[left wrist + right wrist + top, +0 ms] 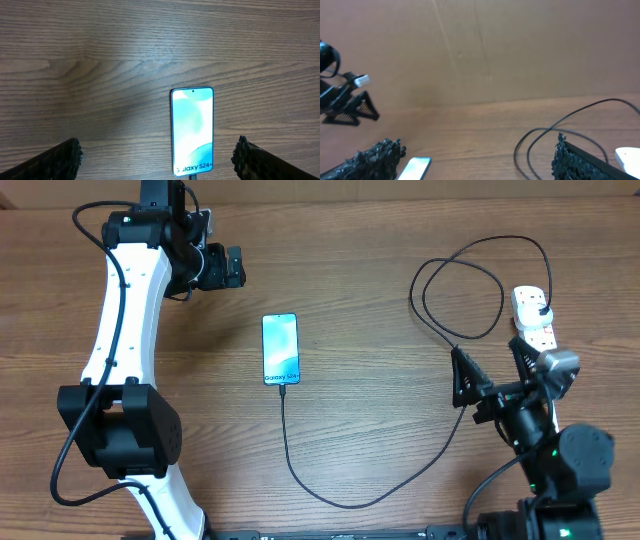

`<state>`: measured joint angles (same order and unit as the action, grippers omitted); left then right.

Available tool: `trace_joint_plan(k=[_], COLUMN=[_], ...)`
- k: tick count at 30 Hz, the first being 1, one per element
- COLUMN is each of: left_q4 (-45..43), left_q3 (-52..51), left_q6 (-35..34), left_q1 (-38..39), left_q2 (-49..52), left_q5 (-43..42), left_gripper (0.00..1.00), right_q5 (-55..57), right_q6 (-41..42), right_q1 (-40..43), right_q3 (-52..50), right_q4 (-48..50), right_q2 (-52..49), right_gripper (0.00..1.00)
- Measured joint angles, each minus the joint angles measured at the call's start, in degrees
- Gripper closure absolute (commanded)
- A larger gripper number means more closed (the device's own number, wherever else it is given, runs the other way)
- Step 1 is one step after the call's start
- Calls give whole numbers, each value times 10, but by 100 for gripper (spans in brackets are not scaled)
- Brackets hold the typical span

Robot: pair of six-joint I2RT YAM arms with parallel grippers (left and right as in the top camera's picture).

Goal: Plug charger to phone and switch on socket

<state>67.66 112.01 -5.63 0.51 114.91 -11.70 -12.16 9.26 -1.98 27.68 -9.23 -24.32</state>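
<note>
**Nearly Done: The Switch Lies on the Right Arm's Side**

Overhead: the phone (281,350) lies in the middle of the table (380,270) with its screen lit. The charger (284,420) appears already seated in its near edge. The black cable sweeps right and loops back to the socket (533,318), where its far end is plugged in. That white strip sits at the table's right side, its long axis running away from the robot. It is just beyond the right gripper (488,358), whose jaws stand wide and empty. The left gripper (222,268) hangs well apart at the far left.

Left wrist: the left gripper (157,162) is spread and holds nothing. The phone (192,131) lies lengthwise ahead, right of centre between the fingers (60,160).

Right wrist: the right gripper (470,162) gapes empty. The socket (627,157) shows only as a white corner at the right edge, outside the jaws, with the charger (551,128) looping before it.

By this reading only the switch remains, and the right arm is far nearer. It would have to reach forward and to its right. The switch's position cannot be made out.
</note>
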Motion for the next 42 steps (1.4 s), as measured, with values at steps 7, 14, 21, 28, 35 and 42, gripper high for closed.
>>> trace_joint_plan(k=[7,14,21,28,35,42], left_q4=[0,0,0,0,0,0], left_q3=[0,0,0,0,0,0], left_q6=[0,0,0,0,0,0], left_q1=[0,0,0,0,0,0], left_q2=[0,0,0,0,0,0], left_q5=[0,0,0,0,0,0], left_gripper=[0,0,0,0,0,0], right_q5=[33,56,79,101,111,111], right_q6=[0,1,1,1,0,0], right_q1=[0,0,0,0,0,0], right_q3=[-126,-210,-248,-266,-266,-266], right_q4=[101,124,127,112,82,41], right_q2=[71,139,194,210,235,235], right_gripper=[0,0,0,0,0,0])
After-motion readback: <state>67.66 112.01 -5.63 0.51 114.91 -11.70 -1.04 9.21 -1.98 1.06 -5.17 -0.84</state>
